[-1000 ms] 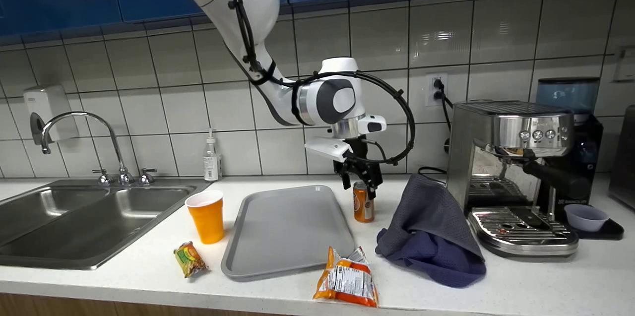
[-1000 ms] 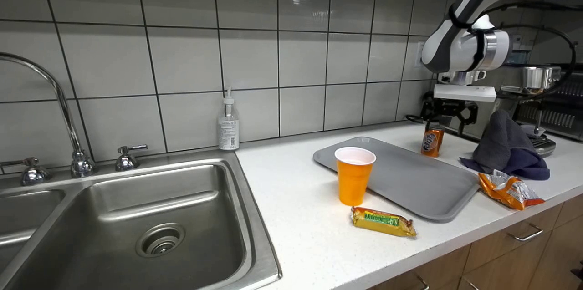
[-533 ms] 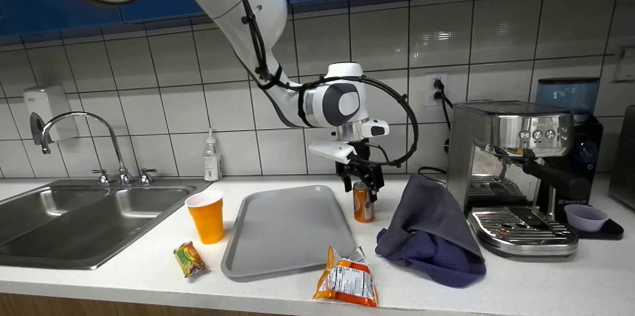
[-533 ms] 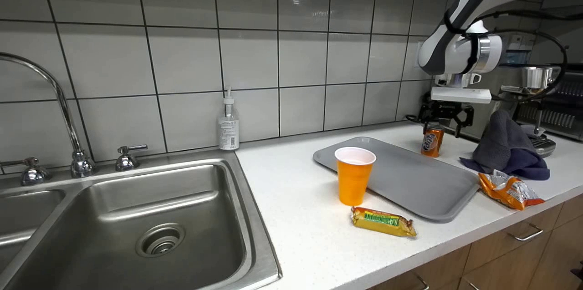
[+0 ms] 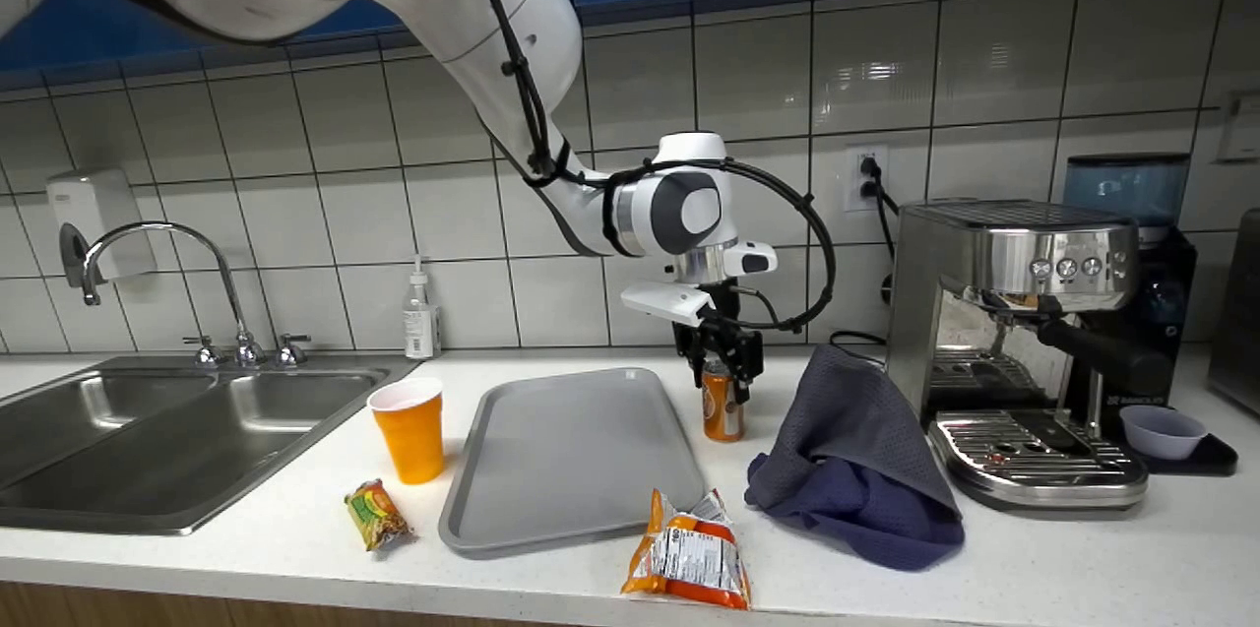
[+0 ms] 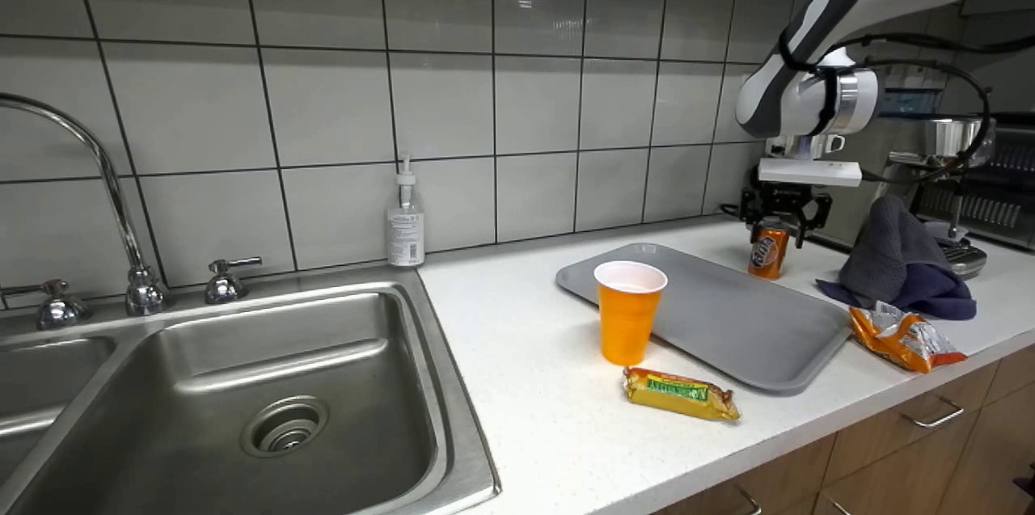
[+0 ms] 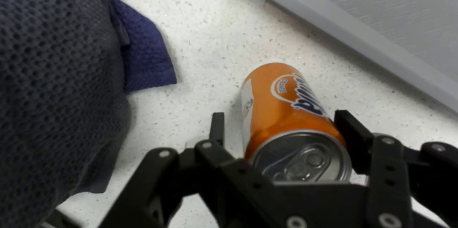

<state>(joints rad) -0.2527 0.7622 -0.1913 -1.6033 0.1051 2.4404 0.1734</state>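
Observation:
An orange soda can (image 5: pixel 724 418) stands upright on the white counter, just past the grey tray's edge. Around its top, my gripper (image 7: pixel 283 126) is open, with one finger on either side of the can (image 7: pixel 281 102). In the wrist view the right finger (image 7: pixel 352 133) lies right against the can or very near it, while a gap shows between the left finger (image 7: pixel 217 127) and the can. The gripper's black linkage hides part of the lid. Both exterior views show the gripper (image 6: pixel 778 238) pointing down over the can (image 6: pixel 766 255).
The grey tray (image 5: pixel 576 455) lies beside the can, and a crumpled dark towel (image 5: pixel 856 450) sits on its opposite side. An orange cup (image 5: pixel 411 435), a snack bar (image 5: pixel 376 514) and a chip bag (image 5: pixel 689 558) surround the tray. An espresso machine (image 5: pixel 1014 243) stands beyond the towel.
The gripper has lowered slightly and shifted sideways over the can. Its fingers have come somewhat closer together. The can stands practically where it was.

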